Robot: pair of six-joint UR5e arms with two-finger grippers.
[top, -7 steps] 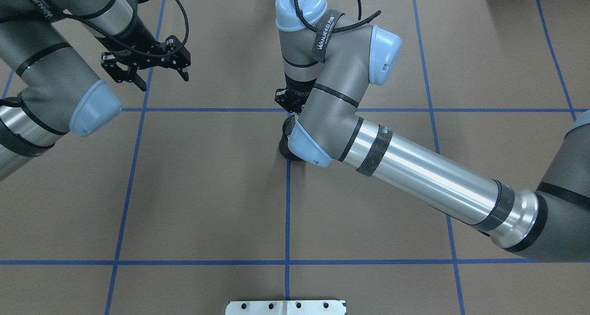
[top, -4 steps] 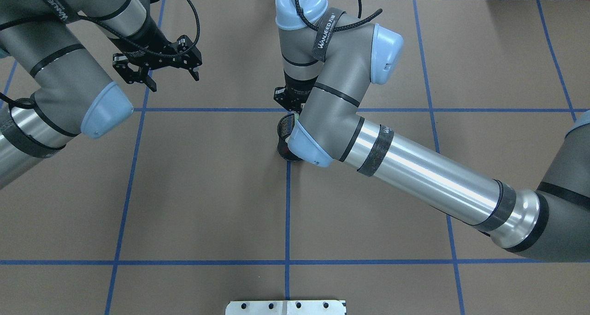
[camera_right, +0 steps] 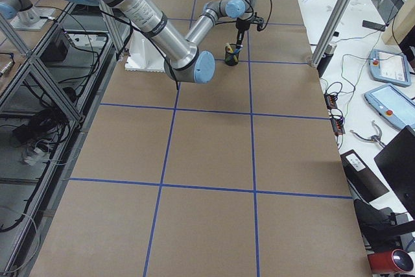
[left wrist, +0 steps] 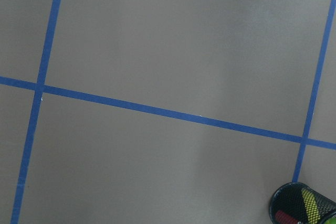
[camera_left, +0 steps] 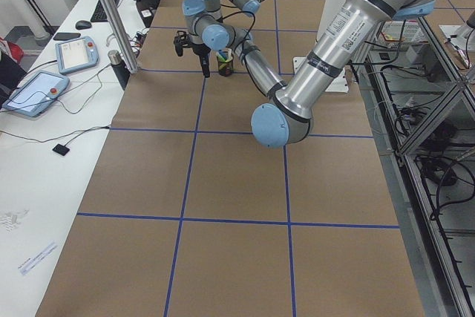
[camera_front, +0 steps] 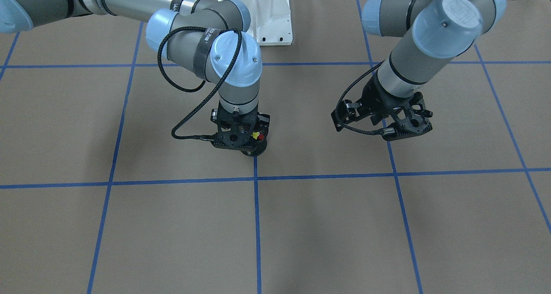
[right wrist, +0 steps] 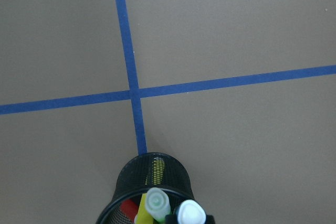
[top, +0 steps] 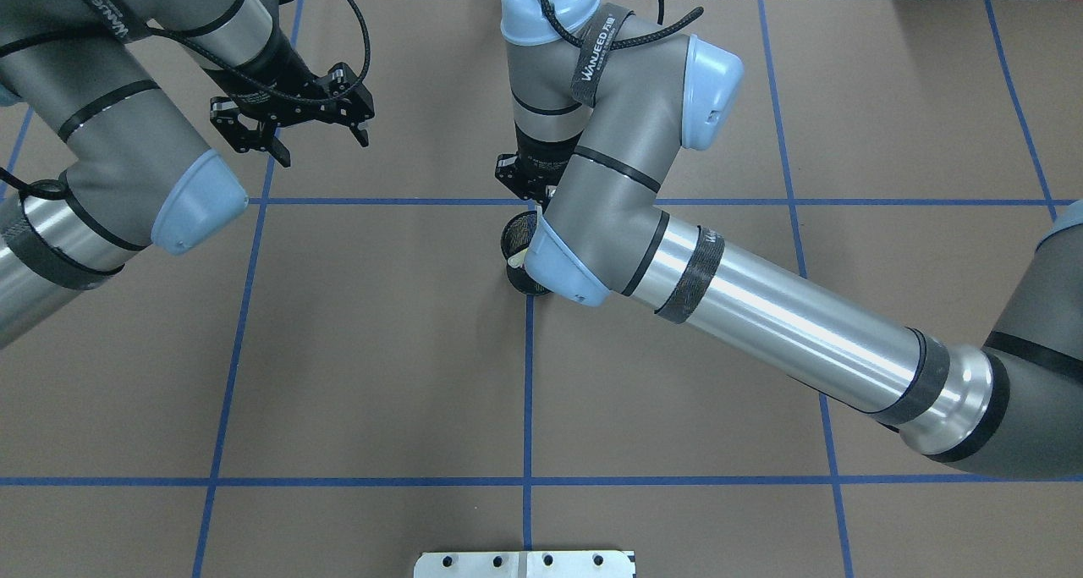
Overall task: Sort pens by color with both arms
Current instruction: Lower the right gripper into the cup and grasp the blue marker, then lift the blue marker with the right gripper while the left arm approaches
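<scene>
A black mesh pen cup (top: 516, 241) stands at the table's middle on a blue tape line, with several pens in it. The right wrist view shows the cup (right wrist: 152, 179) holding a green-capped pen (right wrist: 156, 203), a white-capped pen (right wrist: 190, 213), a red one and a yellow one. My right gripper (camera_front: 242, 142) hangs straight over the cup (camera_front: 257, 150), closed on the white-capped pen. My left gripper (top: 321, 148) is open and empty above bare table, far from the cup. The left wrist view shows the cup (left wrist: 302, 205) at its lower right corner.
Brown paper with blue tape grid lines (top: 528, 392) covers the table. The white pedestal base (camera_front: 267, 14) stands at the robot's edge. Tablets and cables lie on side benches (camera_left: 44, 87), off the work surface.
My left arm has moved right, gripper still open. My right wrist has shifted slightly left, so more of the cup shows.
</scene>
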